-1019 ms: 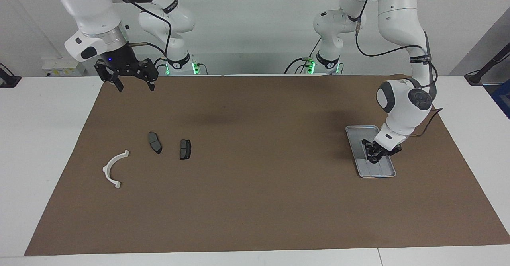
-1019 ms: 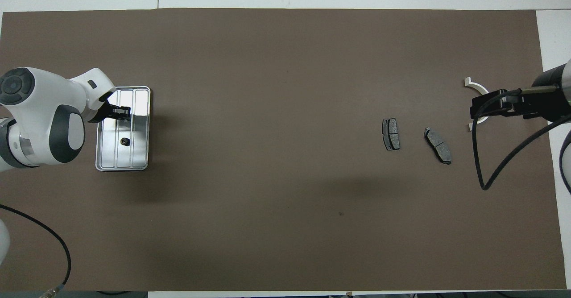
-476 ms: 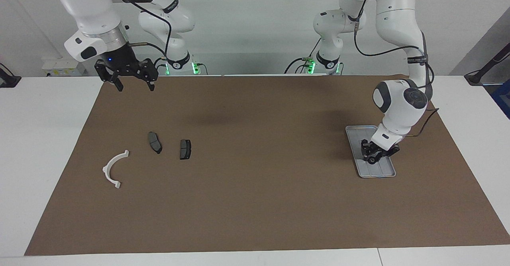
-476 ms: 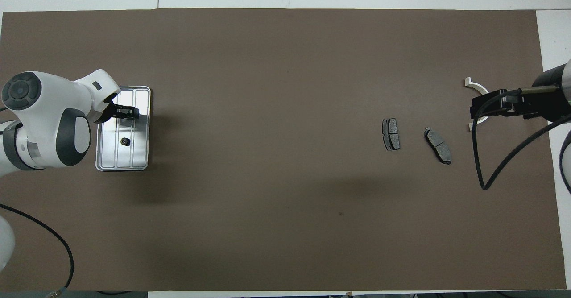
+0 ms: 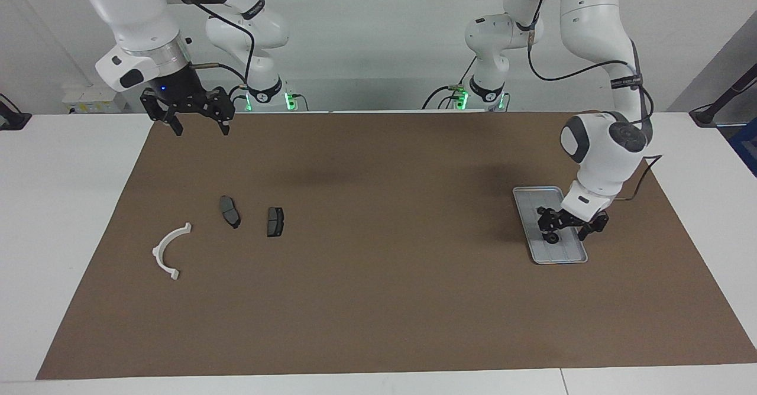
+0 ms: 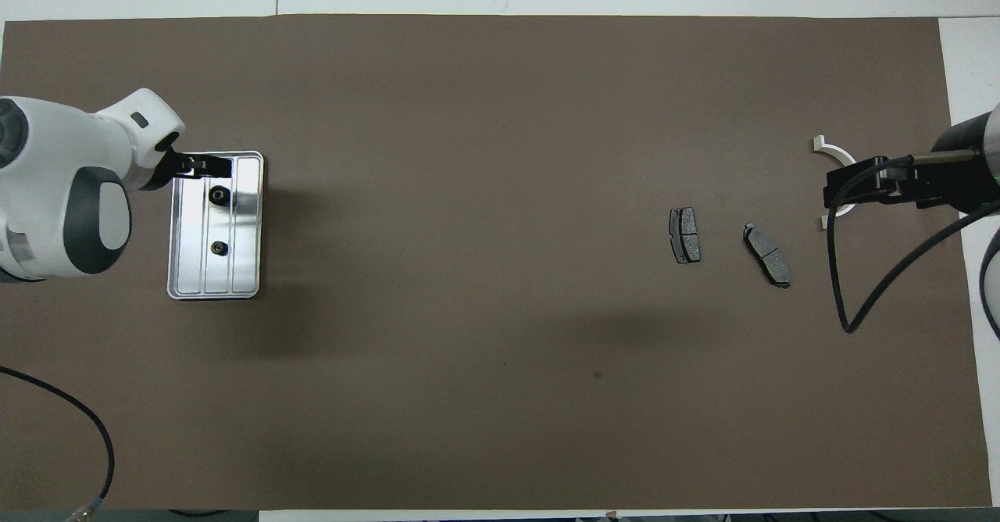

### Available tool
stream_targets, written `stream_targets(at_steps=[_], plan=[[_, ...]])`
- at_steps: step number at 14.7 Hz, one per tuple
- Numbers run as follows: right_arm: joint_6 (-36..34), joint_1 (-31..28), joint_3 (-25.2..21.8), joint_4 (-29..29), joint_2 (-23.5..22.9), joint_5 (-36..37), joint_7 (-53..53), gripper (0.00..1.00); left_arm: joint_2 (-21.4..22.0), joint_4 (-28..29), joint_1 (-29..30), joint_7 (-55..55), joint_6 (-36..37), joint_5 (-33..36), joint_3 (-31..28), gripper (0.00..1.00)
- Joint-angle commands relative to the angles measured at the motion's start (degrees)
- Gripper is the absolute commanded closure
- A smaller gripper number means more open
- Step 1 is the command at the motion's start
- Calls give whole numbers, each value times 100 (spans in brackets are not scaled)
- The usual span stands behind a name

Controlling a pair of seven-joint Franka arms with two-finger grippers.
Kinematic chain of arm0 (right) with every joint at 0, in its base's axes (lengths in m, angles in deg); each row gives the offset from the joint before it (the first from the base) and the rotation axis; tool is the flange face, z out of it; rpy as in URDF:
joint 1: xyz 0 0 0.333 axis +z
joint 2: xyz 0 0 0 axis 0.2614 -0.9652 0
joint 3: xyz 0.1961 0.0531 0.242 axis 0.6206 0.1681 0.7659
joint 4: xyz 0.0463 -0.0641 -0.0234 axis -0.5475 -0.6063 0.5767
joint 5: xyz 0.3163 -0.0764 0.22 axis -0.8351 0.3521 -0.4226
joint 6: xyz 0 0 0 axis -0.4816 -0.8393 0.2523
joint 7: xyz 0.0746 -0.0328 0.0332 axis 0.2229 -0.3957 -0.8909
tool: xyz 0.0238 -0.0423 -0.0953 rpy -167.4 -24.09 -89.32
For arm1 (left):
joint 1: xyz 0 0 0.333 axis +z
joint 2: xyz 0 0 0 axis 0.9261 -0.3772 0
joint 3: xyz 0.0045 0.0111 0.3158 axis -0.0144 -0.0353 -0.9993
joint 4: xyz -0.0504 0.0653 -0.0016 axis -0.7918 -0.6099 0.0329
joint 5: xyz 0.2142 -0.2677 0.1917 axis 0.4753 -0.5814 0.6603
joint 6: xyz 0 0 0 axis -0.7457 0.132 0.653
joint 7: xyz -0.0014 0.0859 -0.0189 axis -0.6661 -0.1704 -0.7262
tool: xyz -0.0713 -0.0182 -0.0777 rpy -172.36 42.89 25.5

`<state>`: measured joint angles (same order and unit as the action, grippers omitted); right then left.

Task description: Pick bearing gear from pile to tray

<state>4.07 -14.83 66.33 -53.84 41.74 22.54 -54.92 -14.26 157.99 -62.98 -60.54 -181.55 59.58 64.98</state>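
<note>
Two sets of fingers are mine. My left fingers [image 5: 572, 228] hang spread apart just over the tray [image 5: 532, 196], holding nothing. In the overhead view they [image 6: 205, 166] show at the tray's [image 6: 173, 272] end farther from the robots. Below them a gear [image 5: 552, 239] lies loose in the tray, free of my grip; from overhead it [image 6: 219, 194] sits in the middle lane. A second, smaller gear [image 6: 219, 249] lies in the same lane, nearer to the robots, apart from the first. The tray rests flat on the brown mat [image 5: 378, 265] toward the left arm's end of the surface [image 5: 65, 206].

My right fingers [image 5: 197, 120] hang wide apart and empty, raised above the mat's edge at the right arm's end; that arm waits. From overhead it [image 6: 859, 186] covers part of the white arc [image 6: 828, 145].

Out on the mat, well apart from the tray, lies what is left of the pile. The arc [image 5: 168, 253] lies flat, farthest from the robots. Two brake pads lie near it, nearer to the robots: one pad [image 5: 230, 211] beside the arc, the other pad [image 5: 275, 222] just beside that one toward the mat's middle. From overhead the first pad [image 6: 767, 255] lies slanted and the other [image 6: 684, 234] almost straight. Neither touches the other or the arc.
</note>
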Motion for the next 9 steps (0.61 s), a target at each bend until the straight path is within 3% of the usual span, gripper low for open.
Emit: stream_targets(at_steps=[1, 4, 6, 7, 9], plan=[[97, -41, 16, -84, 65, 73, 8, 0, 903, -286, -20, -746, 688, 8, -45, 0], [97, -33, 24, -84, 65, 73, 8, 0, 2010, -304, -3, -1074, 1495, -19, -28, 0], [97, -33, 24, -84, 65, 73, 8, 0, 2573, -313, -38, -996, 2677, -19, -10, 0], [97, -33, 24, -84, 65, 73, 8, 0, 2715, -313, -81, -865, 3302, -10, 8, 0], [88, -24, 33, -84, 65, 73, 25, 0, 2664, -330, -82, -696, 3467, -71, 51, 0]])
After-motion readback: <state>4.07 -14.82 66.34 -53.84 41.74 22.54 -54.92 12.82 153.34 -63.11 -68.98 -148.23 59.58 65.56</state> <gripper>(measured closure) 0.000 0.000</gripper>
